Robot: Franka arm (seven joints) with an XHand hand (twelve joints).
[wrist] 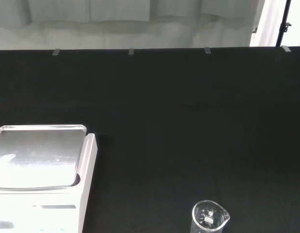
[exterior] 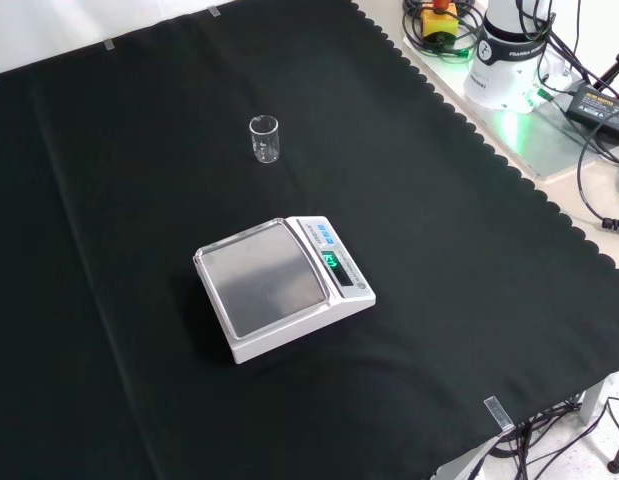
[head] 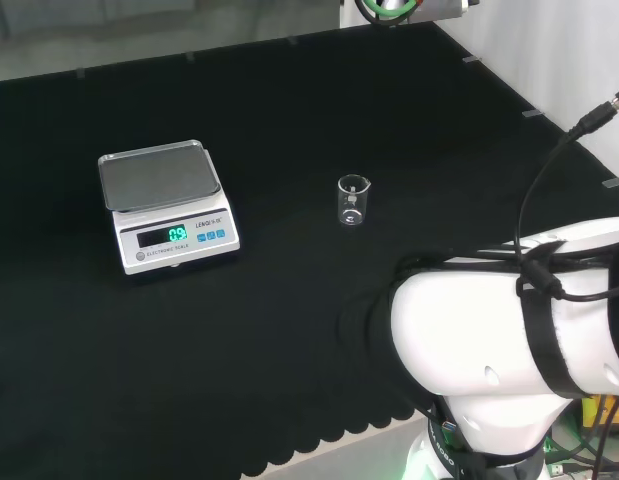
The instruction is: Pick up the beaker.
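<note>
The small clear beaker (head: 354, 200) (exterior: 264, 139) (wrist: 209, 218) stands upright on the black cloth (head: 289, 120), well apart from the white scale (head: 167, 205) (exterior: 284, 287) (wrist: 40, 170): to the scale's right in the head view, beyond it in the front view. How the beaker lies to the hand, and how the hand is set, cannot be told.

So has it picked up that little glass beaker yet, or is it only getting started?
Only getting started, by the look of it. Nothing looks done: the beaker stands upright on the black cloth, apart from the scale, with nothing touching it. In the head view the arm's white link sits near the base. Reaching over, closing round the beaker and lifting it are all still left.
</note>
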